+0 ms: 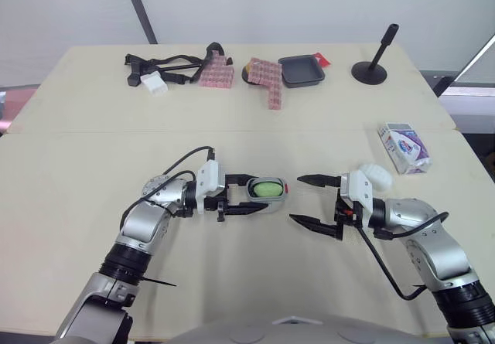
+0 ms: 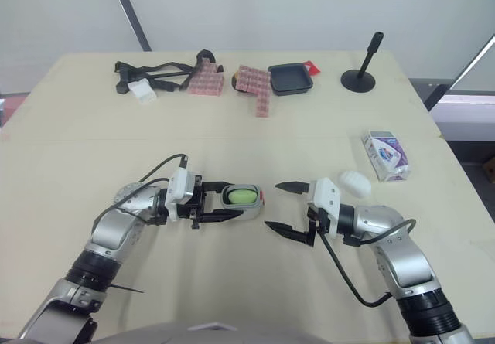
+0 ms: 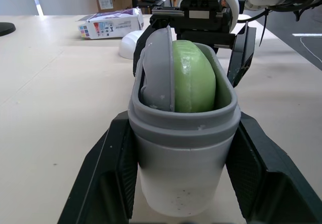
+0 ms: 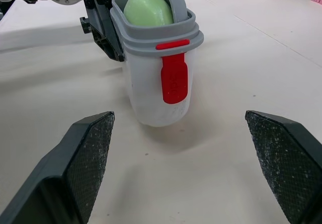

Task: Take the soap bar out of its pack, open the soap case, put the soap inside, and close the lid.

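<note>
Soap (image 4: 146, 7) lodged upright in case (image 4: 151, 88), gripped by left gripper (image 1: 271, 193) on table (image 1: 77, 166). Right gripper (image 1: 296, 199) wide open, empty, just beside. Could jam lid (image 3: 156, 68) against protruding soap, or knock case loose.

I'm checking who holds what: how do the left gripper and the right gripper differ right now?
The left gripper is shut on the soap case; the right gripper is open and empty. The left gripper's fingers press the case's sides; the right gripper's stand spread, clear of the case, facing its red latch. Both are black-fingered, low over the table, pointing at each other.
</note>
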Motion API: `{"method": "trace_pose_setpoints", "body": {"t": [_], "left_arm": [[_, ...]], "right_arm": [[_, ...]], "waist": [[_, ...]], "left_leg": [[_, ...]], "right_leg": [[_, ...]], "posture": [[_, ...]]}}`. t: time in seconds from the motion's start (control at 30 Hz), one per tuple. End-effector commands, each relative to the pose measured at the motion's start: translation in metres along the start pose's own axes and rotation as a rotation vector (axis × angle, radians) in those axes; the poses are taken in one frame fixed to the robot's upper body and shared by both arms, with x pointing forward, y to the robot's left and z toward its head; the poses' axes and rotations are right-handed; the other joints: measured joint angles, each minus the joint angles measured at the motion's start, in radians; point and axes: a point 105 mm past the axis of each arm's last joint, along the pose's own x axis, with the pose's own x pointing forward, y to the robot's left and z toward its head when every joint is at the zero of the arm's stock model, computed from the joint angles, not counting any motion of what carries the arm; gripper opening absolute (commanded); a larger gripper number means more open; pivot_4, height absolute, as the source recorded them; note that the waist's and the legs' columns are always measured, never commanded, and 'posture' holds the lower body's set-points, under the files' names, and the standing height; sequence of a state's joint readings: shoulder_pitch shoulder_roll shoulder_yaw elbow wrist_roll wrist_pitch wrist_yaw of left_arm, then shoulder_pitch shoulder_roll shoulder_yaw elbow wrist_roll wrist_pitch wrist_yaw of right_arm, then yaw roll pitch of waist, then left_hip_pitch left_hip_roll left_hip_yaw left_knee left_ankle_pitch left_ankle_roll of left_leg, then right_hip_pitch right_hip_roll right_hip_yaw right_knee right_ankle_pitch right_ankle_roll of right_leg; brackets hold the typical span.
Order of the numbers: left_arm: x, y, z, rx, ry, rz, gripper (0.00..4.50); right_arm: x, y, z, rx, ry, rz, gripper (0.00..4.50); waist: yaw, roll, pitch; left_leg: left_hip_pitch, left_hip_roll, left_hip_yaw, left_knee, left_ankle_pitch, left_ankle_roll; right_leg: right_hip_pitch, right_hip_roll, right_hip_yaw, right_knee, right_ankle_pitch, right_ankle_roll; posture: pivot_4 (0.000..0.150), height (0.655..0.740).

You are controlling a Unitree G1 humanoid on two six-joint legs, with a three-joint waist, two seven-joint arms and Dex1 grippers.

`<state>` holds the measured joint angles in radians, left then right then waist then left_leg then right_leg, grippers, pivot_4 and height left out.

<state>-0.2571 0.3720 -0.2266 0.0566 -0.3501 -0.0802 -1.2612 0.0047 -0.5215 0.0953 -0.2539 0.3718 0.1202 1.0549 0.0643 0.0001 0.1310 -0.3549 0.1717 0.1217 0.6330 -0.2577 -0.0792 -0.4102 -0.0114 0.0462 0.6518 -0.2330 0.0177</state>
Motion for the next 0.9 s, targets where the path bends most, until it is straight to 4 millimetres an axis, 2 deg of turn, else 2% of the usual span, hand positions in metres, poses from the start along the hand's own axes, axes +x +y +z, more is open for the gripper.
{"method": "trace_pose_setpoints", "body": {"t": [0.03,0.27,0.43,0.57,0.7,0.8,0.9], "left_arm": [[0.001,-0.002,0.009,0.061,-0.016,-0.025,1.91],[0.002,-0.004,0.008,0.052,-0.020,-0.028,1.91],[0.003,-0.004,0.008,0.053,-0.024,-0.026,1.91],[0.002,-0.003,0.007,0.057,-0.019,-0.017,1.91],[0.001,-0.001,0.007,0.063,-0.012,-0.009,1.91],[0.001,0.000,0.006,0.067,-0.007,-0.004,1.91],[0.001,0.000,0.006,0.069,-0.006,-0.003,1.91]], "right_arm": [[-0.001,0.003,0.010,-0.021,-0.032,0.017,4.48],[-0.002,0.002,0.012,-0.024,-0.042,0.000,4.48],[-0.019,-0.005,0.018,-0.026,-0.068,-0.110,4.48],[-0.048,-0.015,0.024,-0.035,-0.071,-0.255,4.48],[-0.089,-0.025,0.022,-0.032,-0.037,-0.430,4.48],[-0.132,-0.021,0.007,-0.014,0.040,-0.587,4.48],[-0.155,-0.017,-0.001,0.006,0.070,-0.683,4.48]], "waist": [[0.000,0.000,0.000],[0.000,0.000,0.000],[0.002,0.000,0.000],[0.007,0.000,0.000],[0.010,0.000,0.000],[0.013,0.000,0.000],[0.009,0.000,0.000]], "left_leg": [[0.000,0.000,0.000,0.000,0.000,0.000],[0.000,0.000,0.000,0.000,0.000,0.000],[0.000,0.000,0.000,0.000,0.000,0.000],[0.000,0.000,0.000,0.000,0.000,0.000],[0.000,0.000,0.000,0.000,0.000,0.000],[0.000,0.000,0.000,-0.001,0.000,0.000],[-0.001,0.000,0.000,-0.002,0.000,0.001]], "right_leg": [[0.000,0.000,0.000,0.000,0.000,0.000],[0.000,0.000,0.000,0.000,0.000,0.000],[0.000,0.000,0.000,0.000,0.000,0.000],[0.000,-0.001,0.000,-0.001,0.000,0.000],[0.000,-0.001,0.000,-0.001,0.000,0.000],[0.000,-0.001,0.000,-0.002,0.000,0.000],[0.000,-0.001,0.000,-0.003,0.000,0.000]], "posture": [[0.150,0.7400],[0.150,0.7400],[0.150,0.7400],[0.150,0.7400],[0.150,0.7400],[0.150,0.7400],[0.150,0.7400]]}}
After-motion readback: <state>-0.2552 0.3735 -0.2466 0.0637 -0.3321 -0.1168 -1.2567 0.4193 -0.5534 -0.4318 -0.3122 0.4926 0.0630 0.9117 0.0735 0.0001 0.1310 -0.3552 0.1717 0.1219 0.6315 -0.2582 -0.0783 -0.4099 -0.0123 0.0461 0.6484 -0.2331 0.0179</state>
